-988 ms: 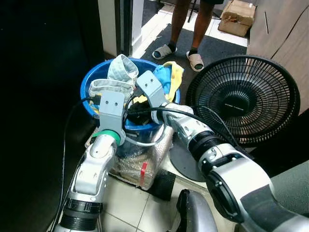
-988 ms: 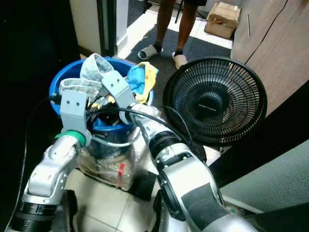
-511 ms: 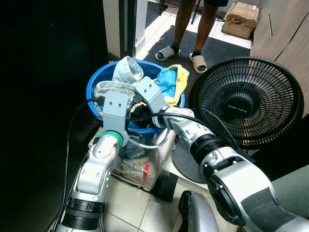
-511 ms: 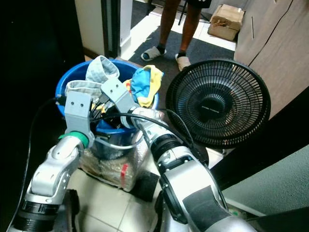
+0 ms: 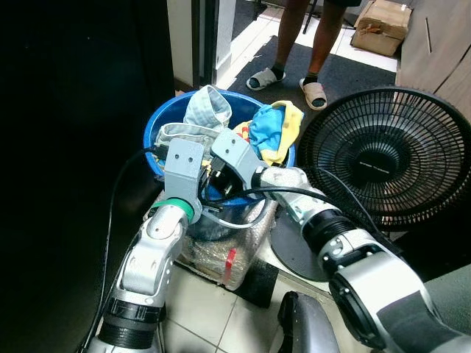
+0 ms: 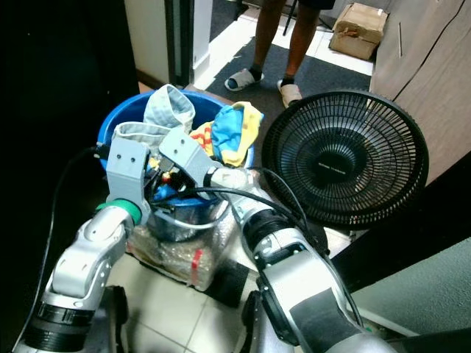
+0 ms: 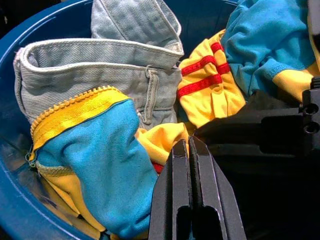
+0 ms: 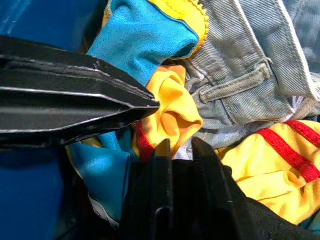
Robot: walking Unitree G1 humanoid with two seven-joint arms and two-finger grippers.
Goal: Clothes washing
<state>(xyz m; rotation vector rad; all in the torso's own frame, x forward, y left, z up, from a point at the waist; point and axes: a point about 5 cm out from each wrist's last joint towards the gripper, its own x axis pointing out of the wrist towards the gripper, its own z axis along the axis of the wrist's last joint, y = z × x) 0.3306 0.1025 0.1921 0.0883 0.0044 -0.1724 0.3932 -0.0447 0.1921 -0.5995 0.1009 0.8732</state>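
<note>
The person [image 5: 305, 44] at the upper middle of the frame is cut off above the shins by the top edge. The cardboard box [image 5: 383, 26] at upper right is clipped too. Both wrist housings cover the near inside of the blue basin [image 5: 158, 132], so the fingertips are hidden from the head views. The left third of the frame is too dark to read.

Both pincers crowd the blue basin [image 5: 158, 131] at frame centre, packed with clothes [image 5: 272, 132]. A black fan [image 5: 383, 154] blocks the right; dark wall closes the left. A person's feet [image 5: 287, 77] stand at top.
</note>
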